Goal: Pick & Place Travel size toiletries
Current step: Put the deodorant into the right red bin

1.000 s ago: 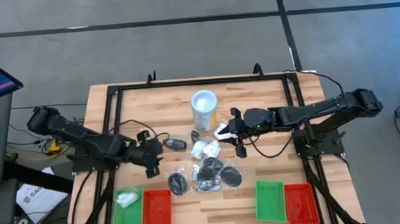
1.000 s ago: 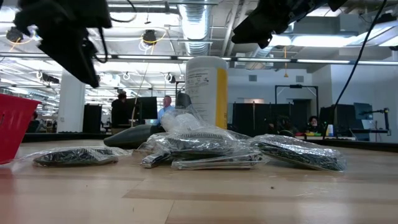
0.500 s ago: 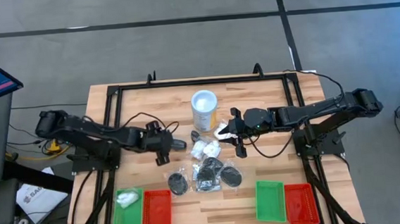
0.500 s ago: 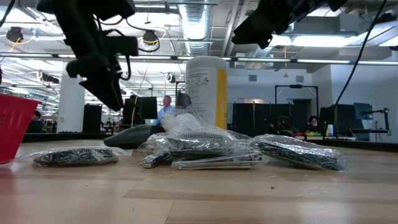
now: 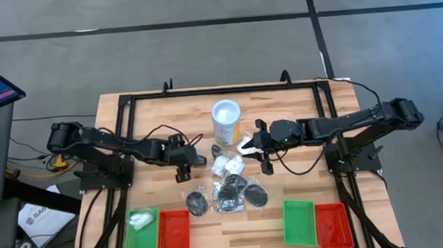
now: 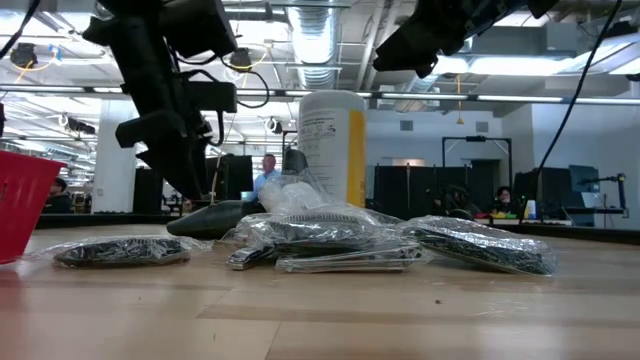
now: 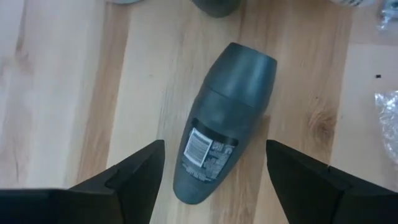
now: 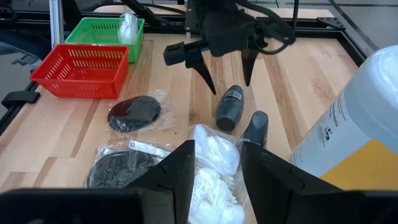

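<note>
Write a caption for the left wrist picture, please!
Open left gripper poised over a dark grey oblong bottle lying on the wooden table.

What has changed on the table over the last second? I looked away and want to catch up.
The left gripper swung from near the left trays toward the table's middle and now hovers open over the dark grey oblong bottle, not gripping it. The right gripper stayed beside the white tub, above the white packets. The toiletries and the trays did not move.

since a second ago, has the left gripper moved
Yes. In the high view the left gripper has swung up and right, toward the white tub, over a dark grey oblong piece.
</note>
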